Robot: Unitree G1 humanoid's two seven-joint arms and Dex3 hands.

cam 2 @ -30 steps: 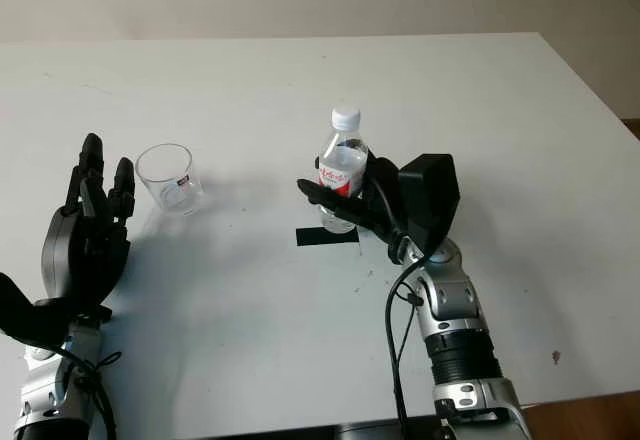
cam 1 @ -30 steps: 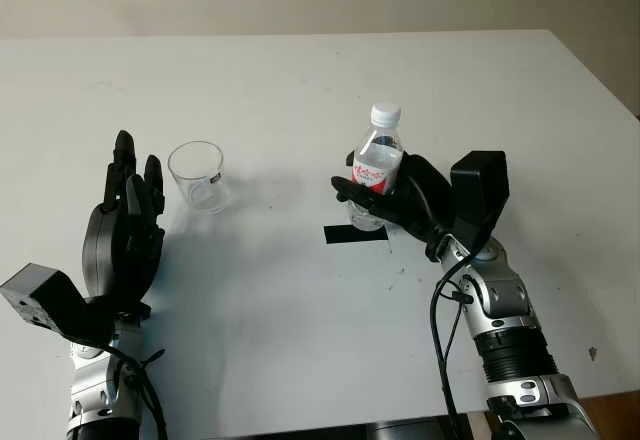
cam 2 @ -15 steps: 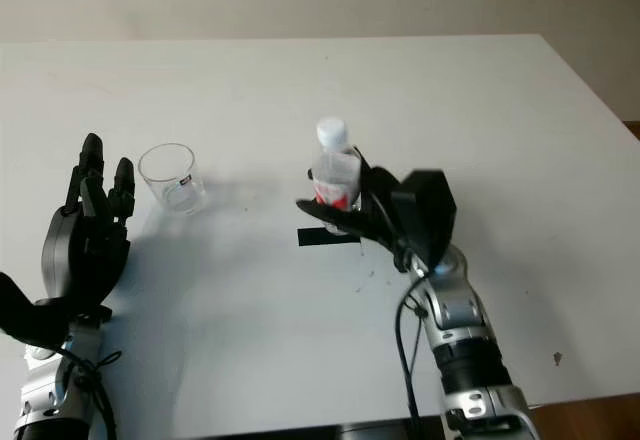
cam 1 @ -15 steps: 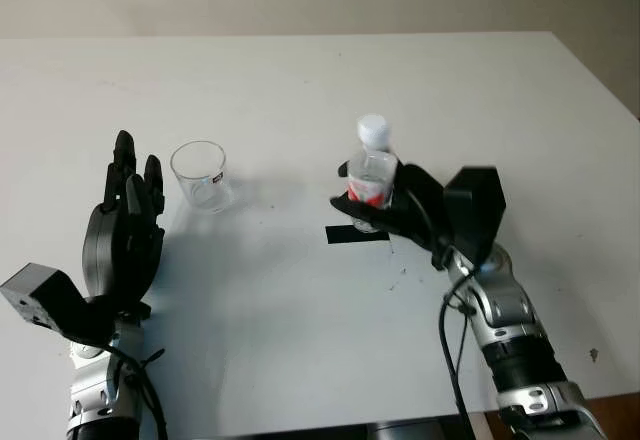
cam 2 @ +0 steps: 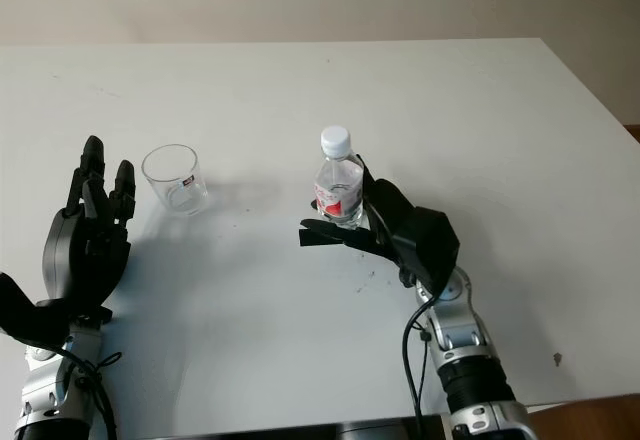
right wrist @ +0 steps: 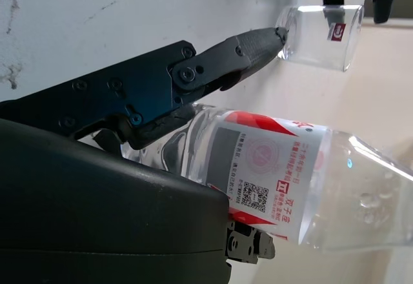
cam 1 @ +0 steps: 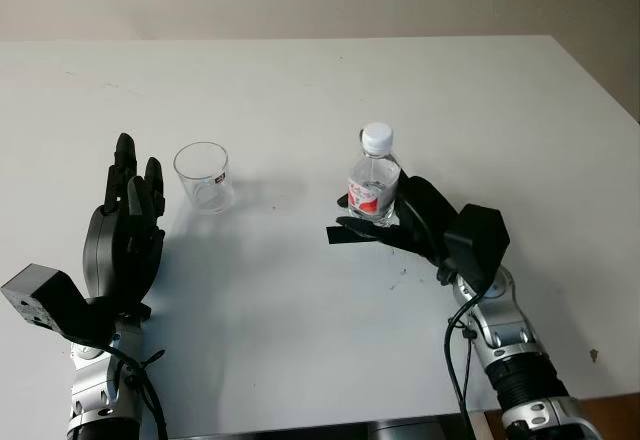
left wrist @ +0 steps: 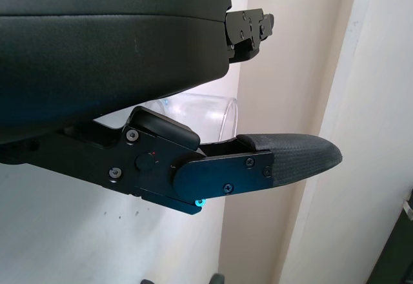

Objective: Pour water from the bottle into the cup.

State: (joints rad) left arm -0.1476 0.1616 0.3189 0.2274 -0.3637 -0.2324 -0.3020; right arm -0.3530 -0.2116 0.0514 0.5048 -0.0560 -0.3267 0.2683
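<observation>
Right hand (cam 1: 400, 222), black w/ three fingers, is opening round the lower body of the bottle (cam 1: 373, 182), approx. mid-table, right of centre. Bottle stands upright, white cap on top, so it's closed. It's clear plastic, round, w/ a red-and-white label; wrist view shows a QR code on the label and droplets inside the clear wall. Water level can't be judged. Just below the bottle's base, one strip of black tape (cam 1: 345, 234) on the table (cam 1: 300, 90).

One cup (cam 1: 203, 176), clear, round, slightly tapered, small dark mark on its side, stands upright well left of the bottle. Looks empty.

Left hand (cam 1: 125, 235), open, holding nothing, is just left of the cup, not touching it.

Table is white, matte, w/ a few small dark specks near the right arm. Count: 1 bottle, 1 cup, 1 tape strip.
</observation>
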